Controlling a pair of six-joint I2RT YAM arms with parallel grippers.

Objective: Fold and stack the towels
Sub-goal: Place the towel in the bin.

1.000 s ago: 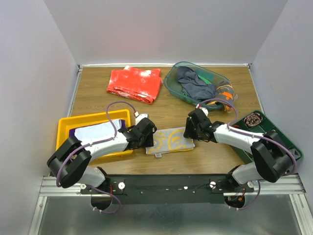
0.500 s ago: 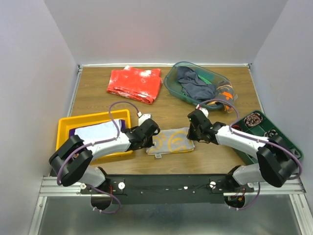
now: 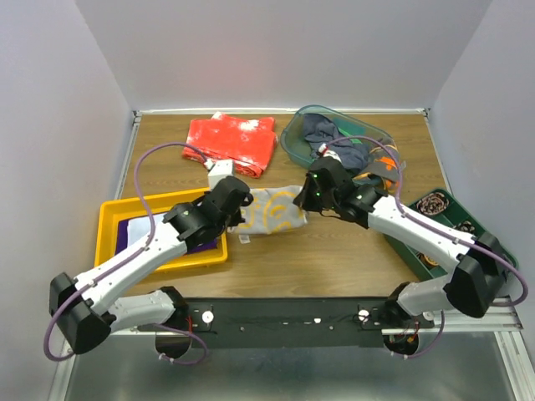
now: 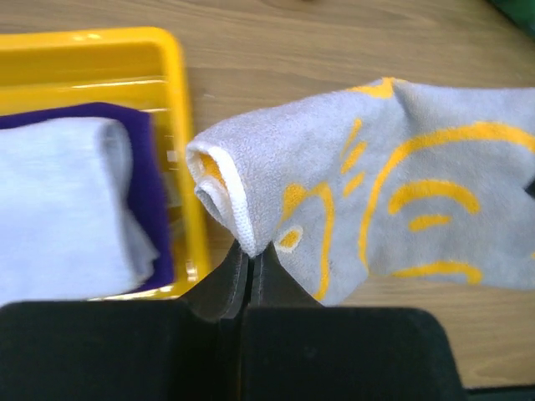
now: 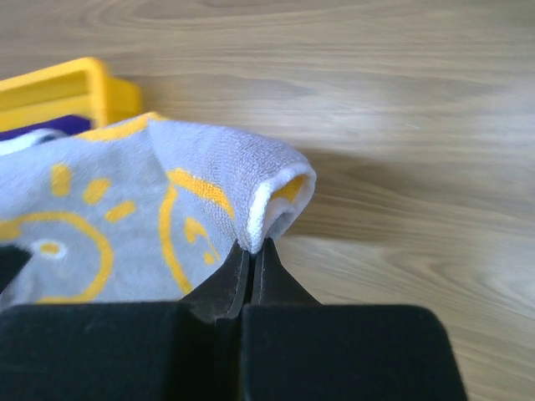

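Observation:
A grey-and-yellow towel [image 3: 272, 210] hangs between my two grippers above the middle of the table. My left gripper [image 3: 243, 210] is shut on its left end, and the left wrist view shows the white hem [image 4: 238, 219] pinched at the tips of the left gripper [image 4: 251, 252]. My right gripper [image 3: 304, 200] is shut on the right end; in the right wrist view that folded corner [image 5: 267, 196] sits in the tips of the right gripper [image 5: 251, 249]. A pale towel [image 4: 58, 209] lies on a purple towel [image 4: 150, 200] in the yellow tray [image 3: 113, 213].
A red speckled cloth [image 3: 232, 144] lies at the back. A clear bin [image 3: 294, 144] at the back right holds dark navy, green and orange-marked towels. A green tray [image 3: 447, 219] with small items sits at the right edge.
Both grippers closed on the ends of the grey-and-yellow towel, then lifted it off the table and carried it back, away from the near edge. Both arms rose and stretched out.

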